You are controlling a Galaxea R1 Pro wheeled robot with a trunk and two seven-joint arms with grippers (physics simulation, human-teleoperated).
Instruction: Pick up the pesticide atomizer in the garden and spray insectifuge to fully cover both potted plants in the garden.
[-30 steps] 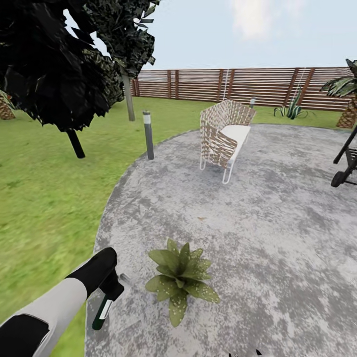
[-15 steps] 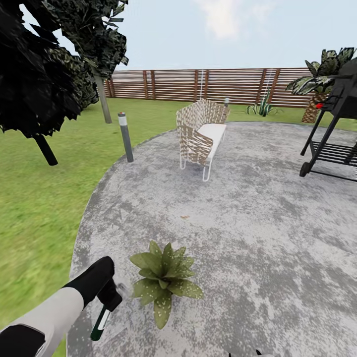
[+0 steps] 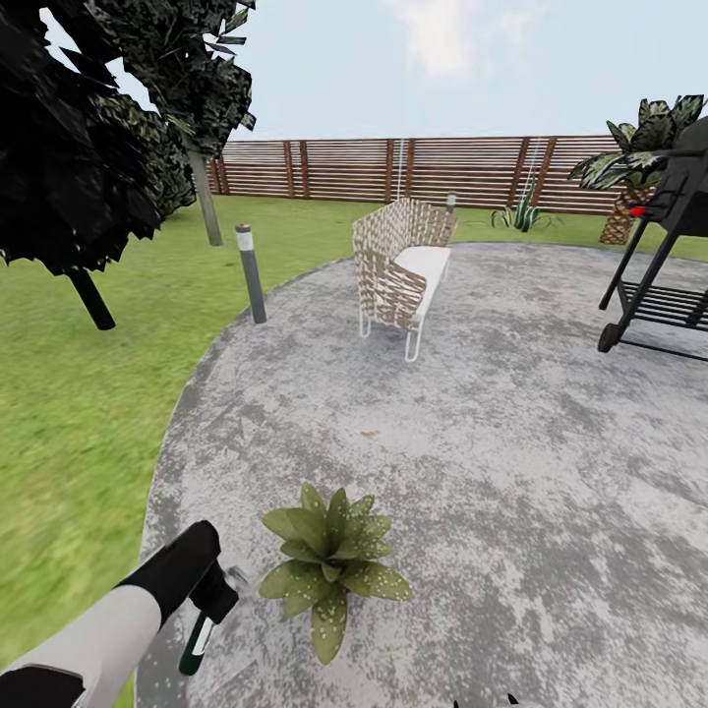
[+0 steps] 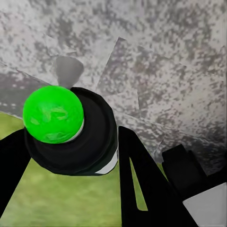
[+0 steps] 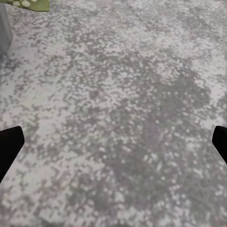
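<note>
The pesticide atomizer (image 3: 199, 637) hangs from the left gripper (image 3: 210, 600) at the lower left of the head view, a slim dark green bottle with a white band, tilted with its base down over the patio's (image 3: 472, 413) edge where paving meets lawn (image 3: 69, 393). Its spray head is partly hidden inside the gripper. In the left wrist view the bottle (image 4: 53, 113) is seen end-on as a bright green disc inside a dark round collar, with the gripper's black fingers (image 4: 137, 179) closed against its sides; a pale cone beside it may be the nozzle, though this is hard to make out.

Just beside the bottle, to its right, a potted plant (image 3: 332, 556) with broad pale-speckled leaves sits on the grey paving; its pot is covered by the leaves.

The right gripper (image 5: 113, 142) shows as two black fingertips (image 5: 9, 149) at opposite edges of the right wrist view, spread wide, holding nothing, over bare paving. A speckled leaf tip (image 5: 30, 4) is cut off at that picture's corner.

Farther off stand a woven chair (image 3: 398, 265), a grey bollard lamp (image 3: 251, 272), a black grill (image 3: 664, 265) cut off at the frame edge, and the slatted fence (image 3: 413, 172).
</note>
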